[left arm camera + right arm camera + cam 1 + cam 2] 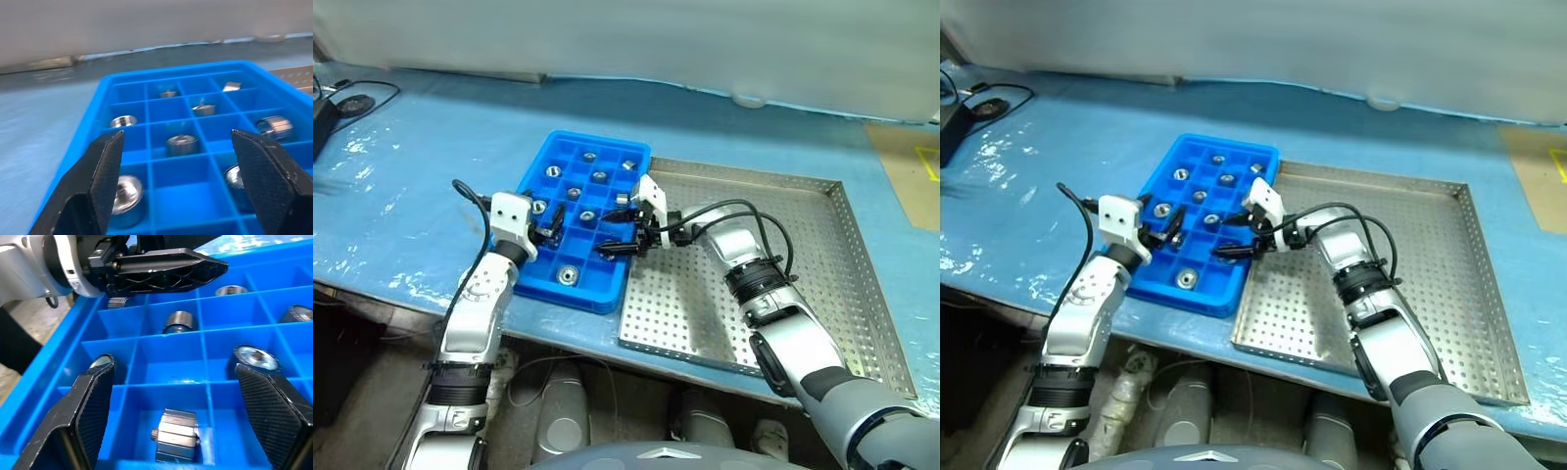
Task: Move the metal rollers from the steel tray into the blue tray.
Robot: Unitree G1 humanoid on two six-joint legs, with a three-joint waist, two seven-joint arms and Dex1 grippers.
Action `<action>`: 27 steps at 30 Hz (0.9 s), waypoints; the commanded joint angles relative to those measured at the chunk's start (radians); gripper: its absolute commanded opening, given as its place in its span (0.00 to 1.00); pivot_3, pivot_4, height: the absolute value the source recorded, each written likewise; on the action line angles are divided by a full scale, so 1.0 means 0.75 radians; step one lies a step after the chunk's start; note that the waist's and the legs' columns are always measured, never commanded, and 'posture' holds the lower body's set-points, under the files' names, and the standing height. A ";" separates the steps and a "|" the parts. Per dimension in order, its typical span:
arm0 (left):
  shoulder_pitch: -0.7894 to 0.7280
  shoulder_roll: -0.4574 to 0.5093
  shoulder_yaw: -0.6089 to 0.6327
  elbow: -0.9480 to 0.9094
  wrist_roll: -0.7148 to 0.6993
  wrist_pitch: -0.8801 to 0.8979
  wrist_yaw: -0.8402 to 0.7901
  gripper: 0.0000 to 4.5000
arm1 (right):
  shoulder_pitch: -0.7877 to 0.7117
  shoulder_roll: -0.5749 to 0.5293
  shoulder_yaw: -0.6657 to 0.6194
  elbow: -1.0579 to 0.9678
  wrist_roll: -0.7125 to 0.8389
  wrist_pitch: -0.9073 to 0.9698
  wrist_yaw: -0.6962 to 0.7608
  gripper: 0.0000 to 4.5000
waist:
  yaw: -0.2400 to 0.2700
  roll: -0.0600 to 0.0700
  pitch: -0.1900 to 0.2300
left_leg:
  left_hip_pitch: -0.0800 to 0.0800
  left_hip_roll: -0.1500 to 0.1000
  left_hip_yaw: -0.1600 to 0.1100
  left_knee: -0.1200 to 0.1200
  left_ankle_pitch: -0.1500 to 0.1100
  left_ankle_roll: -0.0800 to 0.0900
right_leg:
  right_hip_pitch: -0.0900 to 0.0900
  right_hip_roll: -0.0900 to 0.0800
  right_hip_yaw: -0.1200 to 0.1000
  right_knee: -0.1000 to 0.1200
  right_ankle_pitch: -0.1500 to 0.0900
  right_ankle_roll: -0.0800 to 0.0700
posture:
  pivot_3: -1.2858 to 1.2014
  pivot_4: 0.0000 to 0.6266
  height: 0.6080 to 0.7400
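The blue tray (607, 290) lies on the blue-covered tabletop (431, 157), its long side touching the left rim of the steel tray (822, 255). The metal rollers (569, 275) sit one to a compartment in the blue tray; about nine can be made out in the head views, though the two arms cover several compartments, so the full count cannot be told. The perforated floor of the steel tray shows bare where it is visible; the right forearm hides part of its middle, and its near right corner is cut off by the arm. The left gripper (546, 226) hangs over the tray's left edge, fingers spread wide with nothing between them; in its wrist view the near compartments are partly hidden behind the fingers (105, 169). The right gripper (625, 238) reaches in from the steel tray side over the middle compartments, released and holding nothing; a roller lies on its side in the compartment between its fingers (177, 435). A black cable and device at the far left corner are cut off.
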 commanded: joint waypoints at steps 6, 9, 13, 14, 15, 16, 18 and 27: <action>-0.194 -0.057 -0.090 0.212 -0.056 -0.110 -0.196 0.81 | 0.176 -0.157 -0.242 -0.328 0.108 0.122 -0.181 0.88 | -0.063 0.000 0.000 | 0.002 0.000 0.001 0.000 0.001 -0.001 | 0.000 0.001 0.002 0.000 0.000 0.000 | 0.53 0.24 1.00; -0.244 -0.077 -0.111 0.291 -0.064 -0.140 -0.255 0.81 | 0.259 -0.203 -0.295 -0.430 0.123 0.159 -0.244 0.88 | -0.095 0.000 0.000 | 0.002 0.000 0.002 0.000 0.001 -0.001 | 0.000 0.001 0.003 0.000 0.000 0.000 | 0.51 0.24 1.00; -0.290 -0.107 -0.147 0.371 -0.077 -0.168 -0.357 0.81 | 0.380 -0.223 -0.401 -0.527 0.123 0.140 -0.403 0.88 | -0.134 0.000 0.000 | 0.005 -0.001 0.005 0.000 0.001 0.000 | 0.000 0.001 0.007 0.000 0.000 0.000 | 0.48 0.24 1.00; -0.297 -0.113 -0.150 0.385 -0.084 -0.170 -0.380 0.81 | 0.402 -0.221 -0.416 -0.543 0.120 0.128 -0.433 0.88 | -0.142 0.000 0.000 | 0.005 -0.001 0.006 0.000 0.001 0.000 | 0.000 0.001 0.007 0.000 0.000 0.000 | 0.48 0.24 1.00; -0.300 -0.117 -0.155 0.394 -0.088 -0.176 -0.403 0.81 | 0.423 -0.218 -0.427 -0.561 0.120 0.117 -0.458 0.88 | -0.149 0.000 0.000 | 0.005 -0.002 0.006 0.000 0.001 0.000 | 0.000 0.001 0.008 0.000 0.001 0.001 | 0.47 0.24 1.00; -0.304 -0.121 -0.162 0.401 -0.093 -0.177 -0.425 0.81 | 0.443 -0.214 -0.438 -0.579 0.128 0.117 -0.475 0.88 | -0.154 0.000 0.000 | 0.005 -0.002 0.007 0.000 0.001 0.000 | 0.000 0.001 0.009 0.000 0.001 0.001 | 0.47 0.24 1.00; -0.309 -0.129 -0.174 0.408 -0.105 -0.174 -0.469 0.81 | 0.479 -0.218 -0.444 -0.608 0.136 0.118 -0.492 0.88 | -0.171 0.000 0.000 | 0.006 -0.002 0.009 0.000 0.001 0.001 | 0.000 0.001 0.011 0.000 0.001 0.001 | 0.47 0.24 1.00; -0.333 -0.118 -0.215 0.446 -0.052 -0.215 -0.531 0.81 | 0.549 -0.233 -0.457 -0.678 0.162 0.127 -0.550 0.88 | -0.191 0.000 0.000 | 0.007 -0.002 0.013 0.000 0.000 0.003 | -0.002 0.001 0.014 -0.002 0.001 0.002 | 0.46 0.24 1.00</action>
